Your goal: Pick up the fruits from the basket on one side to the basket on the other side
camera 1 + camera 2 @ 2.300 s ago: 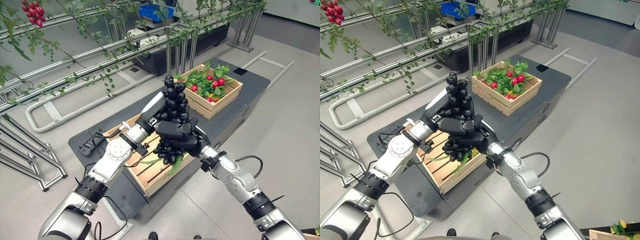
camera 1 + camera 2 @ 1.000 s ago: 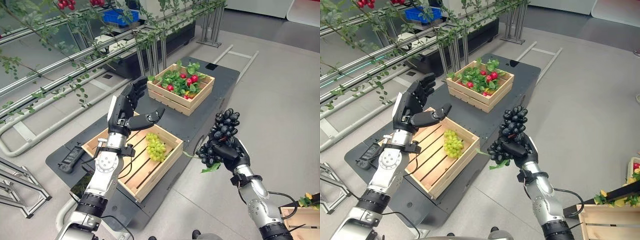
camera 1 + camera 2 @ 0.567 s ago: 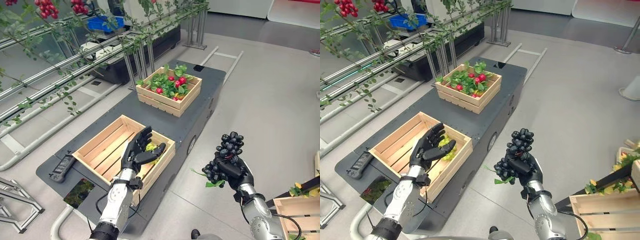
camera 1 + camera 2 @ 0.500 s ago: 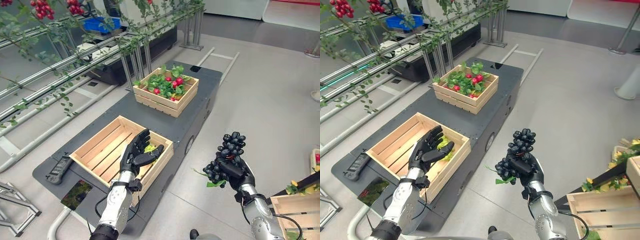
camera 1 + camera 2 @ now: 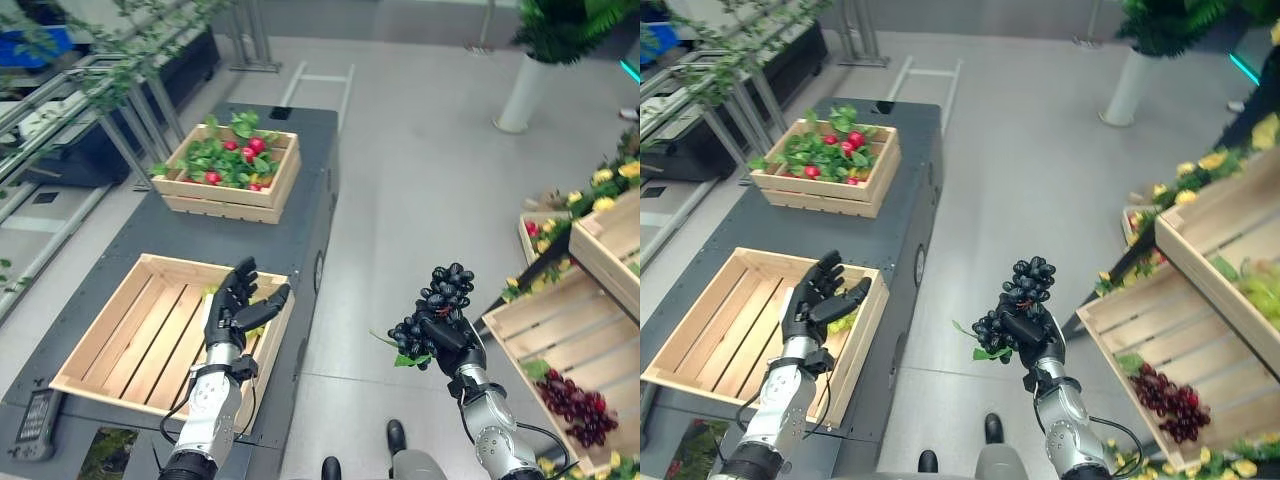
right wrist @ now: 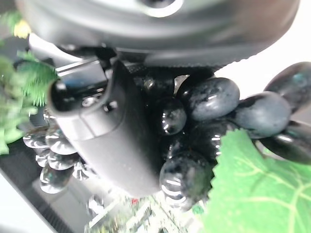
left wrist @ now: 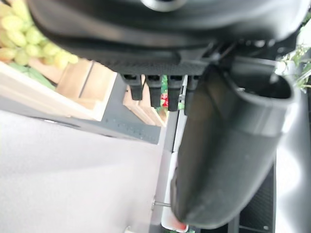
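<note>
Black grapes (image 5: 433, 313): glossy, oval, clustered, one serrated green leaf; clasped in curled right hand (image 5: 450, 337) over grey floor. Left hand (image 5: 235, 311): fingers spread, holding nothing, above slatted wooden crate (image 5: 105, 334) containing green grapes (image 5: 843, 321).

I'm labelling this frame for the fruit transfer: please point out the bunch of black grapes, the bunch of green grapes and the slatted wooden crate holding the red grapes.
bunch of black grapes (image 5: 446, 288): left eye view, upper berries.
bunch of green grapes (image 7: 25, 41): left wrist view, middle berries.
slatted wooden crate with red grapes (image 5: 1145, 322): right eye view, bare bottom slat.
</note>
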Available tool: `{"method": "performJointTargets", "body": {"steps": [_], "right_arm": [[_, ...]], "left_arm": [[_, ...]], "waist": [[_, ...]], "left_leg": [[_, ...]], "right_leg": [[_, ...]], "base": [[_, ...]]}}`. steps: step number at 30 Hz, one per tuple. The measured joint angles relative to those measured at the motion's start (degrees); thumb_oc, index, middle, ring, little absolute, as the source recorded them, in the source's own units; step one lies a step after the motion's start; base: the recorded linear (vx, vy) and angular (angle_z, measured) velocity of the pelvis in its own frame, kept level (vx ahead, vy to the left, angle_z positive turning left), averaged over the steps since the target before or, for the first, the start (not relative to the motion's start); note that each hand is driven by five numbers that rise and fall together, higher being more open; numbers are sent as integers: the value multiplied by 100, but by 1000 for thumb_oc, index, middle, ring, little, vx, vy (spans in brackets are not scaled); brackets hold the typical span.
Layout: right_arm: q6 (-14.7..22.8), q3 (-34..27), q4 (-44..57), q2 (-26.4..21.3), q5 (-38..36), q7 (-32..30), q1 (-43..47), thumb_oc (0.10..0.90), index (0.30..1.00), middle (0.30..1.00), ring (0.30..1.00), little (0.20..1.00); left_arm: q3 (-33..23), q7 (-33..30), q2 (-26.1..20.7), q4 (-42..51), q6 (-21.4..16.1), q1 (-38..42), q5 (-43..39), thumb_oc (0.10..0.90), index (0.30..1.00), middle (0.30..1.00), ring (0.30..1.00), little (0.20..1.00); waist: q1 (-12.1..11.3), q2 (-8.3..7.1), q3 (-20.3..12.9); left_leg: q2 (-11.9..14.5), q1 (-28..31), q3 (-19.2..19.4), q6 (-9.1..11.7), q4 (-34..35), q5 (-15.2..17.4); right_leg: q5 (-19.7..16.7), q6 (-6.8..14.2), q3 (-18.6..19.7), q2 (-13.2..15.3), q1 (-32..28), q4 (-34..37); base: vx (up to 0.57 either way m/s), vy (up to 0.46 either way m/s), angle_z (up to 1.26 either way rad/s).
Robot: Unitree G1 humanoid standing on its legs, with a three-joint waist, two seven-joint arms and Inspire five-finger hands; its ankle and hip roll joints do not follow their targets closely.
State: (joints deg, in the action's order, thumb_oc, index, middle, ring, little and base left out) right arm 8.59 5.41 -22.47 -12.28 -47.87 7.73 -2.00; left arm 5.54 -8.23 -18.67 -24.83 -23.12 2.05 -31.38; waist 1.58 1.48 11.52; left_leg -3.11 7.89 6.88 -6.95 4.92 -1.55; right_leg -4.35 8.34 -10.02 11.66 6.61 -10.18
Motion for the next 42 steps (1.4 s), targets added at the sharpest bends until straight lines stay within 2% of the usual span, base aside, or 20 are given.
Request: {"method": "performJointTargets", "body": {"steps": [1, 3, 4, 6, 7, 8, 9, 12, 15, 29, 30, 32, 33, 34, 35, 37, 38, 39, 41, 42], "right_arm": [[0, 1, -82, -3, 0, 0, 51, 400, 300, 300, 300, 300], [0, 48, -83, -9, 2, 1, 53, 400, 300, 300, 300, 300], [3, 87, -82, -9, 4, 3, 64, 400, 300, 300, 300, 300], [14, 344, -98, -18, 3, 21, 151, 400, 300, 300, 300, 300], [7, 468, -121, -21, 0, 21, 224, 400, 300, 300, 300, 300], [-7, 669, -173, -70, -1, 39, 418, 400, 300, 300, 300, 300], [-9, 745, -213, -73, -1, 71, 516, 400, 300, 300, 300, 300], [-9, 729, -356, -219, -33, 73, 501, 400, 300, 300, 300, 300], [-3, 538, -242, -270, -35, 72, 275, 400, 300, 300, 300, 300], [-82, 683, -255, 65, -31, 57, -208, 400, 300, 300, 300, 300], [-82, 683, -260, 63, -29, 54, -200, 400, 300, 300, 300, 300], [-83, 688, -298, 77, -29, 55, -136, 400, 300, 300, 300, 300], [-86, 704, -353, 69, -27, 55, -110, 400, 300, 300, 300, 300], [-81, 726, -386, 40, -28, 55, -116, 400, 300, 300, 300, 300], [-73, 719, -405, -12, -30, 55, -103, 400, 300, 300, 300, 300], [-66, 709, -458, -209, -30, 55, 23, 400, 300, 300, 300, 300], [-52, 704, -481, -304, -42, 4, 53, 400, 300, 300, 300, 300], [-49, 708, -503, -280, -45, -30, 17, 400, 300, 300, 300, 300], [-41, 718, -512, -137, -45, -27, -110, 400, 300, 300, 300, 300], [-42, 723, -529, 38, -42, -20, -245, 400, 300, 300, 300, 300]], "left_arm": [[-29, 11, 8, 4, -6, 14, -13, 800, 900, 900, 900, 900], [-31, 22, 4, 10, -28, 18, -47, 800, 900, 900, 900, 900], [-32, 18, 9, 11, -34, 11, -47, 800, 900, 900, 900, 900], [-43, -49, 29, 7, -43, -11, -47, 800, 900, 900, 900, 900], [-57, -132, 33, 13, -70, -35, -49, 800, 900, 900, 900, 900], [-81, -309, 108, 7, -86, -66, -90, 800, 900, 900, 900, 900], [-74, -405, 167, 6, -85, -49, -98, 800, 900, 900, 900, 900], [39, -442, 414, 5, -92, 23, -94, 800, 900, 900, 900, 900], [42, -463, 494, 57, -92, -116, -95, 800, 900, 900, 900, 900], [243, -496, 485, 111, -27, -225, -295, 800, 900, 900, 900, 900], [329, -494, 496, 108, -24, -233, -334, 800, 900, 900, 900, 900], [389, -506, 495, 93, -24, -234, -389, 800, 900, 900, 900, 900], [433, -538, 499, 85, -25, -278, -434, 800, 900, 900, 900, 900], [520, -570, 496, 83, -35, -371, -426, 800, 900, 900, 900, 900], [580, -597, 485, 79, -38, -380, -418, 800, 900, 900, 900, 900], [738, -690, 490, 78, -34, -315, -422, 800, 900, 900, 900, 900], [797, -737, 515, 47, -6, -220, -424, 800, 900, 900, 900, 900], [737, -740, 498, 44, 8, -185, -427, 800, 900, 900, 900, 900], [708, -735, 440, 54, 12, -160, -418, 800, 900, 900, 900, 900], [676, -735, 382, 61, 13, -264, -416, 800, 900, 900, 900, 900]], "waist": [[-130, 119, 65], [-257, 147, 92], [-293, 122, 93], [-428, -26, 74], [-522, -95, 64], [-581, -49, 72], [-554, -25, 69], [-443, -33, 33], [-261, -31, 6], [-74, -98, -223], [-91, -129, -222], [-118, -283, -130], [-155, -418, -49], [-192, -487, -16], [-225, -436, -34], [-212, -252, -21], [-174, -113, -6], [-177, -243, 32], [-127, -279, 56], [-115, -321, 48]], "left_leg": [[195, 30, 116, 1, -16, 1], [383, 81, 128, 18, -20, 7], [442, 98, 131, 141, -34, 0], [551, 164, 221, 669, -61, 79], [545, 169, 297, 719, -50, 62], [681, 146, 366, 869, -28, 29], [826, 112, 367, 957, 3, -29], [1044, 146, 282, 1022, 14, -67], [1091, 121, 278, 1122, 16, -68], [964, 102, 379, 1116, -16, -65], [955, -25, 381, 1109, -269, -2], [866, -341, 138, 1095, -963, 87], [719, -583, -206, 1053, -1608, 158], [642, -625, -666, 1046, -1483, 273], [569, -605, -877, 1045, -1229, 272], [554, -668, -941, 1026, -793, 271], [493, -675, -1000, 939, -701, 155], [444, -634, -742, 859, -582, 122], [502, -501, -500, 724, -260, -57], [540, -311, -272, 730, 8, -202]], "right_leg": [[283, 37, -18, 20, 70, -722], [361, 15, -37, 83, -194, -860], [405, 5, -41, 138, -388, -624], [564, 57, -201, -20, -989, 481], [560, 87, -158, -72, -1118, 824], [342, 69, -101, -261, -1236, 1298], [184, -56, -90, -425, -1274, 1533], [219, -207, -115, -652, -1337, 1537], [204, -230, -119, -695, -1303, 1538], [137, -163, 64, -620, -1194, 1520], [190, -231, 161, -593, -1059, 1430], [194, -243, 372, -460, -939, 1339], [185, -252, 616, -294, -971, 1271], [138, -212, 830, -255, -959, 1304], [142, -189, 901, -269, -906, 1314], [117, -110, 1148, -348, -599, 1208], [80, -51, 1143, -345, -529, 1207], [66, -29, 1078, -212, -533, 1375], [45, -62, 715, -152, -465, 1264], [44, -72, 254, -112, -494, 888]], "base": [[-134, -60, -85], [-83, -157, -42], [-123, -296, -27], [-127, -200, -31], [-98, -63, -72], [-58, -58, -73], [-41, -56, -53], [-10, -33, 2], [-2, -20, 0], [-22, -19, -5], [-12, 130, -32], [13, 264, -45], [-16, 328, -67], [-42, 280, -74], [-80, 208, -91], [-51, 172, -83], [10, 140, -88], [28, 193, -93], [-28, 148, -72], [-127, 75, -95]]}}
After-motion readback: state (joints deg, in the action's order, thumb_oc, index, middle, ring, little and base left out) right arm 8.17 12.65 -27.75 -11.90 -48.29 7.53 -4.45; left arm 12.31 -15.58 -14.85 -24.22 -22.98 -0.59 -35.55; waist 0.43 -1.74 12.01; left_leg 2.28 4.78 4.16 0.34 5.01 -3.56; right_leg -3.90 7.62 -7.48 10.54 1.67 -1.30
